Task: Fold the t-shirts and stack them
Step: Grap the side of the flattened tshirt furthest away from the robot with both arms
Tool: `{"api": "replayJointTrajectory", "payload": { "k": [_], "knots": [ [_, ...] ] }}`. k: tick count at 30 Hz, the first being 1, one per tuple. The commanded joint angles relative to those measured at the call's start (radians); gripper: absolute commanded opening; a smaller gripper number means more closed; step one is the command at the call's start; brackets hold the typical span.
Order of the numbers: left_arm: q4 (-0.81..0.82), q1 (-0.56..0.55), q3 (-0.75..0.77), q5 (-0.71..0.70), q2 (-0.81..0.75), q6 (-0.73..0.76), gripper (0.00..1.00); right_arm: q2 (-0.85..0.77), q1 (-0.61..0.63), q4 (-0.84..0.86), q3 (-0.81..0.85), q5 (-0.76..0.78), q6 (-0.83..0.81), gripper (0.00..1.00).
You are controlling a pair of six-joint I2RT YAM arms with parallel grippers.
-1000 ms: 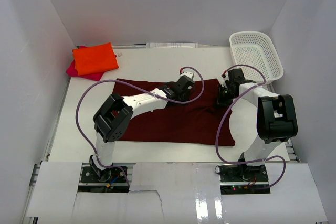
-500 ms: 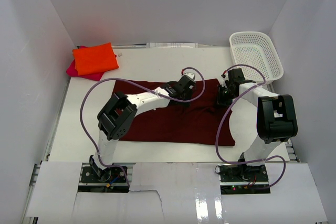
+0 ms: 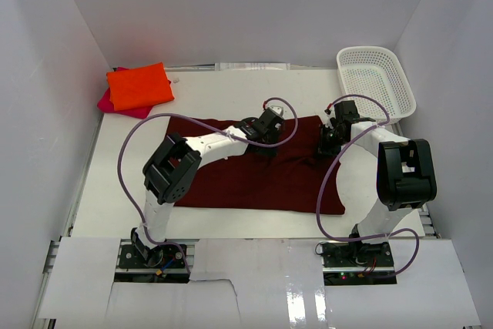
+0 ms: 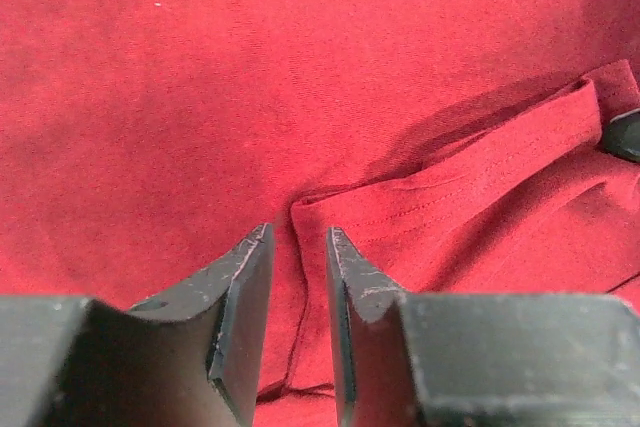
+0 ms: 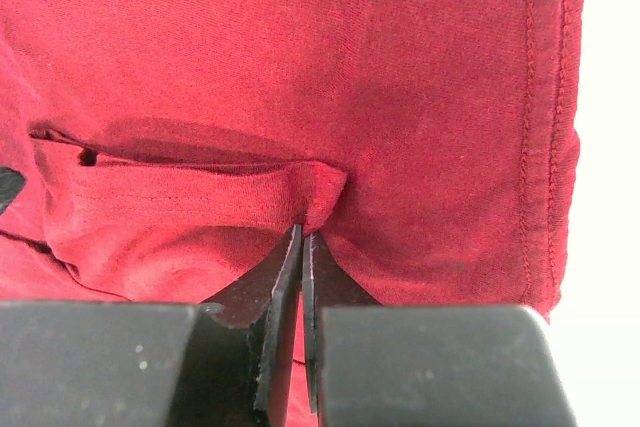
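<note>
My left fingers (image 4: 258, 252) stand slightly apart, holding nothing, their tips beside a raised fold in the dark maroon-red cloth t-shirt (image 3: 254, 179). My right fingers (image 5: 292, 252) are pressed together, pinching that fold's other end. The shirt lies spread across the white desk (image 3: 216, 98).

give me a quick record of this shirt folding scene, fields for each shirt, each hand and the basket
maroon t-shirt: spread on the table, a small fold raised near its right edge
orange t-shirt: folded, lying on the magenta t-shirt, far left corner
magenta t-shirt: under the orange one, only its edges showing
left hand: open, low over the maroon t-shirt beside a hemmed flap
right hand: shut on the raised fold of the maroon t-shirt
basket: white mesh, far right corner
</note>
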Motion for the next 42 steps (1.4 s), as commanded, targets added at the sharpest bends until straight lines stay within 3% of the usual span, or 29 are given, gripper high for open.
{"api": "replayJointTrajectory", "payload": {
  "k": [1,12,16,20,21,29,37,42],
  "knots": [
    [0.001,0.006,0.028,0.046,0.015,-0.006,0.38,-0.034,0.004,0.014,0.029,-0.010,-0.005,0.08],
    [0.001,0.020,0.033,0.087,0.038,-0.012,0.38,-0.037,0.004,0.014,0.024,-0.011,-0.006,0.08],
    [0.003,0.020,0.030,0.096,0.040,-0.017,0.29,-0.036,0.004,0.017,0.024,-0.010,-0.006,0.08],
    [0.003,0.022,0.025,0.086,0.025,-0.017,0.11,-0.036,0.004,0.018,0.022,-0.010,-0.006,0.08],
    [0.003,0.022,0.025,0.083,0.021,-0.015,0.10,-0.034,0.004,0.018,0.022,-0.010,-0.006,0.08],
    [-0.008,0.022,0.044,0.060,-0.020,0.000,0.14,-0.031,0.004,0.018,0.021,-0.011,-0.006,0.08],
    [-0.023,0.022,0.065,0.050,-0.032,0.009,0.26,-0.030,0.004,0.020,0.019,-0.013,-0.006,0.08],
    [-0.025,0.020,0.064,0.056,-0.029,0.011,0.27,-0.033,0.004,0.018,0.019,-0.013,-0.006,0.08]
  ]
}}
